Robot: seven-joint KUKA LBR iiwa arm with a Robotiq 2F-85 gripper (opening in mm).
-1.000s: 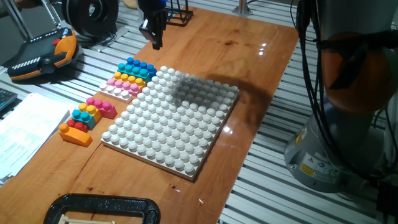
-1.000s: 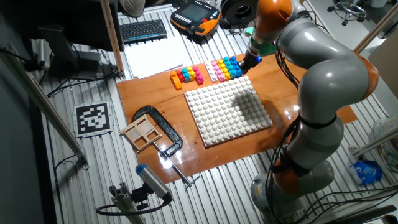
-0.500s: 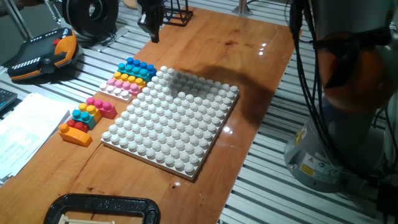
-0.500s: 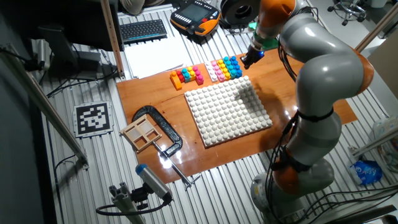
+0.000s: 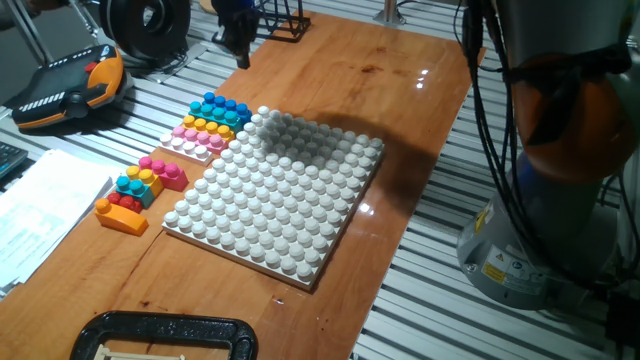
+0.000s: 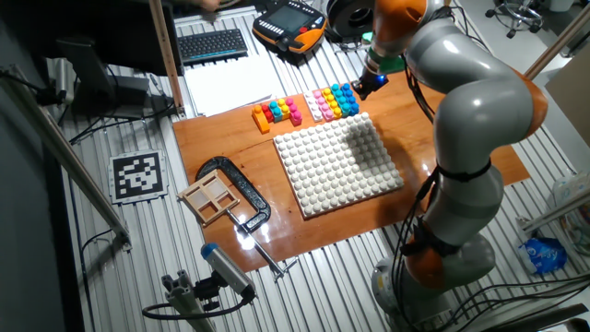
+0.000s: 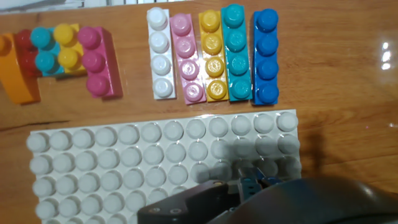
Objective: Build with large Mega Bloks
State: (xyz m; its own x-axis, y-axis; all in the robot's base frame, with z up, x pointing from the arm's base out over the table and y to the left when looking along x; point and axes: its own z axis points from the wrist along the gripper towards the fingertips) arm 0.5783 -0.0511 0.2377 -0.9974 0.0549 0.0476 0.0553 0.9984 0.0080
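The elongated four-stud plastic bricks lie side by side in a tight row on the wooden table (image 5: 400,90), just beyond the far edge of the big square white studded baseplate (image 7: 155,168): a white brick (image 7: 160,53), a pale pink brick (image 7: 186,59), a yellow-orange brick (image 7: 214,56), a cyan brick (image 7: 237,53) and a dark blue brick (image 7: 266,55). A separate small cluster of mixed bricks (image 5: 138,186) sits further along the same side of the plate.

The black two-finger gripper (image 5: 238,40) hangs in the air above the table edge, near the blue end of the row and touching nothing. Whether its jaws are spread or pressed together cannot be told; the hand view shows only the fingertips at the bottom of the frame.

The bricks look like hollow rigid plastic, so they are probably light, stiff and hard to damage, but smooth and a little slippery. The dark blue brick at the row's end has one long side free, which makes it the easiest to reach. A sound hold would pinch across its short width on the flat side walls at mid-length, below the studs; its neighbour, pressed close, leaves little room for a finger.
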